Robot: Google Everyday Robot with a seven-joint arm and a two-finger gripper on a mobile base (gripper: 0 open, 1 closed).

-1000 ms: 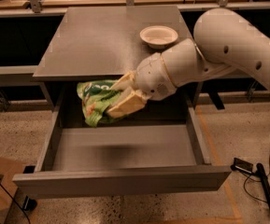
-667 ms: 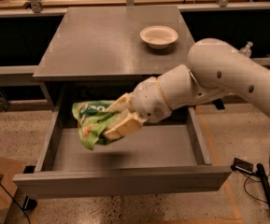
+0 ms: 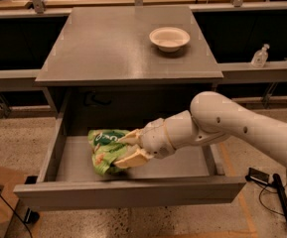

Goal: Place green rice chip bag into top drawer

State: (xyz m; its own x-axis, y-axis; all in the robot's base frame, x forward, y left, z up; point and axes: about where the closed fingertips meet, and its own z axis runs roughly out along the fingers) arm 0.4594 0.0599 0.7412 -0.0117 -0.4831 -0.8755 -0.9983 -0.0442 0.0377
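The green rice chip bag [image 3: 105, 150] is a crumpled bright-green pouch down inside the open top drawer [image 3: 128, 193], left of the middle, at or just above the drawer floor. My gripper [image 3: 128, 148] reaches in from the right, and its pale fingers [image 3: 131, 158] are opening at the bag's right side. The white arm [image 3: 242, 130] stretches over the drawer's right half. The drawer is pulled fully out below the grey cabinet top [image 3: 108, 48].
A white round bowl [image 3: 169, 37] stands on the cabinet top at the back right. A small clear bottle [image 3: 260, 56] sits on a low shelf to the right. Cables lie on the speckled floor [image 3: 274, 192] at the right.
The arm has lowered. The bag went from just under the cabinet edge down into the drawer, and the gripper is opening.
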